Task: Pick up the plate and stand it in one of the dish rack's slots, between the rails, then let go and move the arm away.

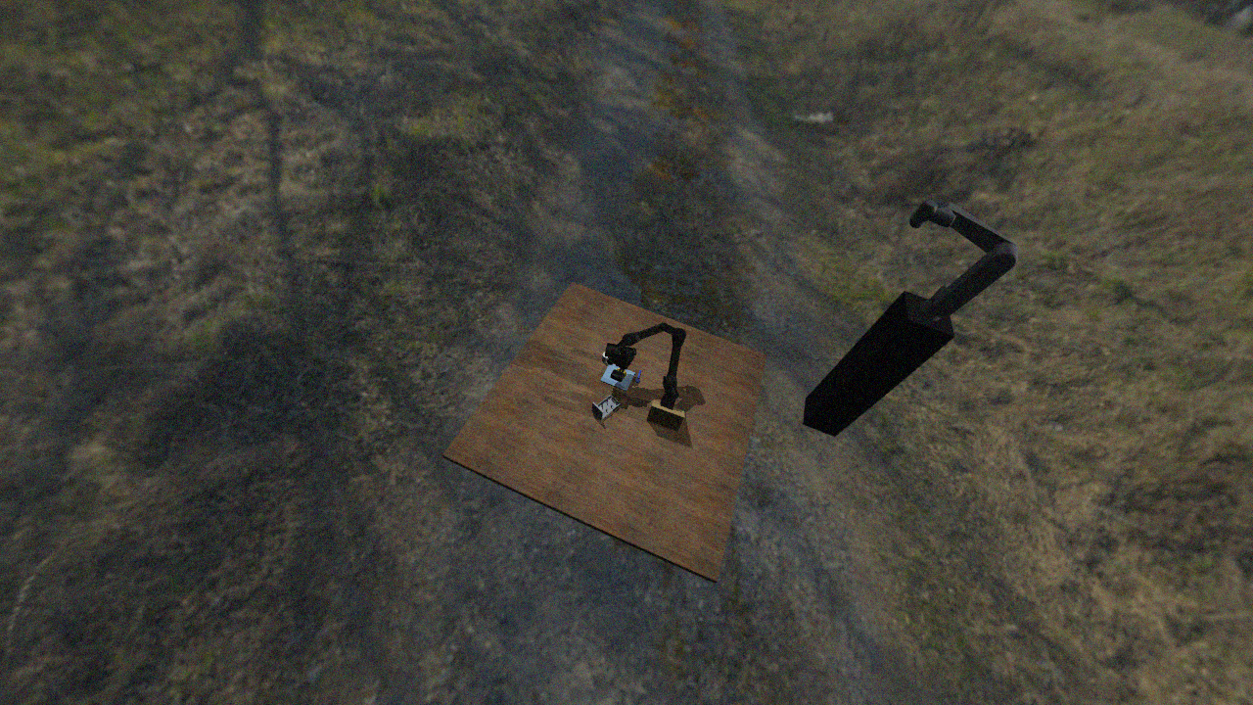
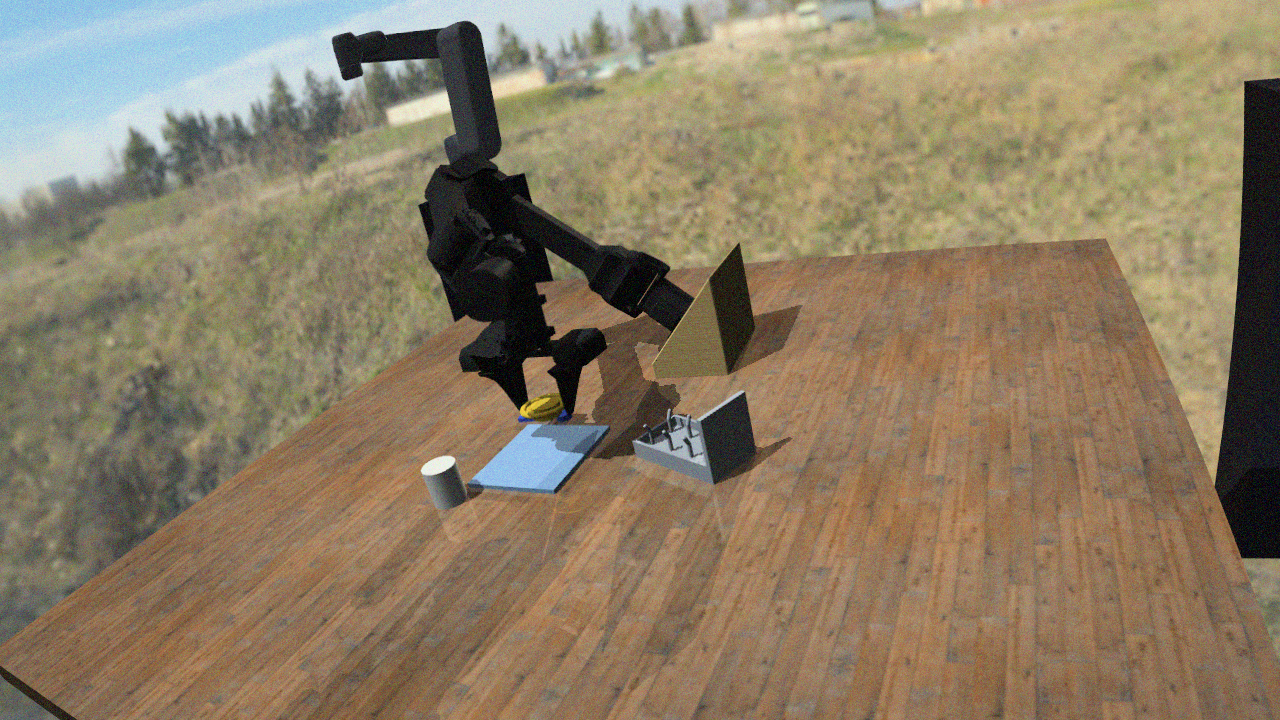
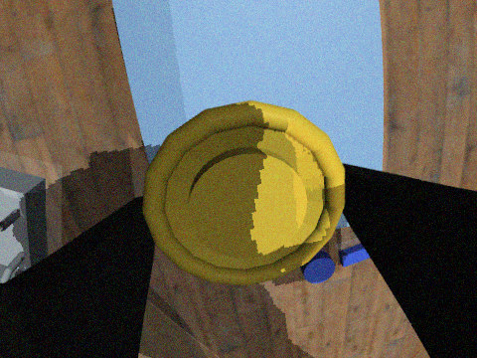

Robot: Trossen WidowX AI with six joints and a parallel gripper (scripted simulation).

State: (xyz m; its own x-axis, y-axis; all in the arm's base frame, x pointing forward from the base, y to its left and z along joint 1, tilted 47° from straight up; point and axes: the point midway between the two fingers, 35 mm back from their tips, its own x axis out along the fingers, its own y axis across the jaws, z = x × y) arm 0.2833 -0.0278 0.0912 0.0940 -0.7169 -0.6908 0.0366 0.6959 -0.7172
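The yellow plate [image 2: 542,409] [image 3: 219,209] is held by its rim between the two black fingers of my gripper [image 2: 547,411] [image 3: 242,192], which is shut on it. The plate's face is turned up to the wrist camera, and in the exterior view it shows roughly level, behind the blue board. The grey dish rack [image 1: 598,410] [image 2: 671,461] [image 3: 37,219] stands to the right of the board in the exterior view, with several upright rails and a tall end wall; its slots look empty. Part of it shows at the wrist view's left edge.
A light blue board [image 2: 528,461] [image 3: 298,60] lies just beyond the plate in the wrist view. A blue object [image 3: 318,268] lies near the right finger. A white cylinder [image 2: 444,488] stands left of the board. A wooden wedge [image 2: 702,335] stands at the arm's base.
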